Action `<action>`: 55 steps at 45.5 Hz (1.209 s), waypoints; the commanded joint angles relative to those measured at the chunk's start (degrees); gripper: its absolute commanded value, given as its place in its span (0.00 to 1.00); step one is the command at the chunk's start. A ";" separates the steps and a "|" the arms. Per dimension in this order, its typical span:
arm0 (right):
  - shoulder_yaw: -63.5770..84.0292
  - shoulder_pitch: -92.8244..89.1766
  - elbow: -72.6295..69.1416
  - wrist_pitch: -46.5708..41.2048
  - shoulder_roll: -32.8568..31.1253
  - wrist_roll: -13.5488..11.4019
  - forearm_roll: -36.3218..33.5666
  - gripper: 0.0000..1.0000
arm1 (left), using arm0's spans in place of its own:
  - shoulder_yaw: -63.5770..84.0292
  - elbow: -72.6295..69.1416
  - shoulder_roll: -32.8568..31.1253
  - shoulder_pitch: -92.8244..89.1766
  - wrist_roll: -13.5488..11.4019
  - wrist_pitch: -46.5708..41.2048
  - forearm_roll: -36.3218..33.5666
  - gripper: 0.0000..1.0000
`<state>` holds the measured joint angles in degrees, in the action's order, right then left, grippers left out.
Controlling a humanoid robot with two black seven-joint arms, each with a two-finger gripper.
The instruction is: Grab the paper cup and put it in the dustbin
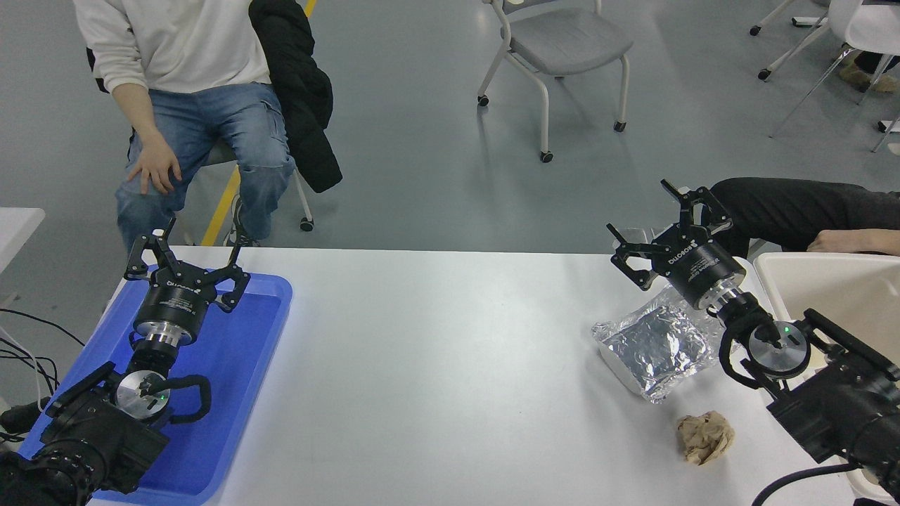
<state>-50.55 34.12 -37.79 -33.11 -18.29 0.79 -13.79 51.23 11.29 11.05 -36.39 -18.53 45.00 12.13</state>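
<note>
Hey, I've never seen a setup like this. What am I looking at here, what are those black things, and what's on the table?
This is one picture from a camera high on a two-armed robot, looking down over its white table. The black things are its arms, each ending in a clamp-like hand. The left hand hangs open over a blue tray. The right hand is open too, holding nothing, just beyond a foil-wrapped tray. A crumpled tan paper ball lies nearer the camera, and a cream tub stands at the right edge. A small pale shape by the right hand may be a paper cup, but it is too hidden to tell. Beyond the table sits a person.
</note>
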 commanded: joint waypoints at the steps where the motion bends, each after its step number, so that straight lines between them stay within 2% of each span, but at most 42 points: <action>1: 0.01 0.07 -0.09 0.07 0.01 0.00 0.08 1.00 | 0.01 -0.12 0.02 0.00 -0.01 0.00 0.00 1.00; 25: 0.10 1.21 -0.35 0.07 -0.08 -0.27 0.26 1.00 | 0.01 -0.12 0.02 0.00 -0.01 0.00 0.00 1.00; 35: 0.10 2.62 -0.44 -0.11 -1.05 -0.44 2.98 1.00 | 0.01 -0.12 0.02 0.00 -0.01 0.00 0.00 1.00; 48: 0.89 5.16 -3.42 -0.02 -6.67 -0.70 8.33 1.00 | 0.01 0.05 0.11 0.09 -0.01 0.00 0.00 1.00; 55: 11.42 11.39 -3.69 0.16 -11.67 -0.70 11.33 1.00 | 0.01 0.05 0.11 0.09 -0.01 0.00 0.00 1.00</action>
<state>-48.50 39.47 -40.18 -33.21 -23.63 0.16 -6.58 51.19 11.26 11.14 -36.32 -18.56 45.00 12.13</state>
